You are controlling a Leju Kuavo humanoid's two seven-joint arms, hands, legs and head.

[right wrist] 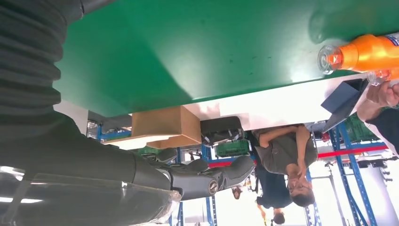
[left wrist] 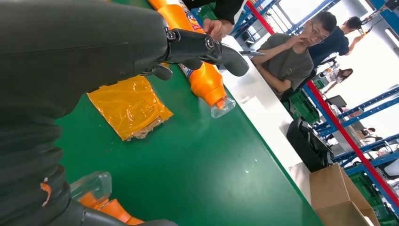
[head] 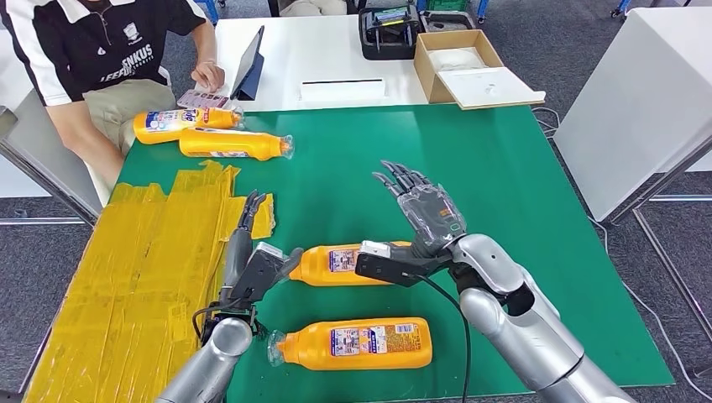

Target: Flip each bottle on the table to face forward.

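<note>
Four orange bottles lie on their sides on the green table [head: 504, 176]. Two are at the far left: one with its label up [head: 180, 122], one mostly plain orange [head: 235, 144] [left wrist: 207, 82] [right wrist: 364, 51]. A third bottle [head: 340, 264] lies between my hands, its clear cap [left wrist: 91, 186] beside my left hand [head: 248, 264], whose fingers [left wrist: 207, 47] are stretched out and grip nothing. My right hand [head: 420, 210] hovers over that bottle's base end, its fingers [right wrist: 207, 176] spread and holding nothing. The fourth bottle [head: 357, 344] lies by the front edge, label up.
Yellow tape [head: 143, 260] [left wrist: 127, 106] covers the table's left part. A person [head: 109, 50] sits at the far left corner. Behind, a white table carries a tablet [head: 250, 67], a black case [head: 388, 34] and a cardboard box [head: 466, 67] [right wrist: 164, 125].
</note>
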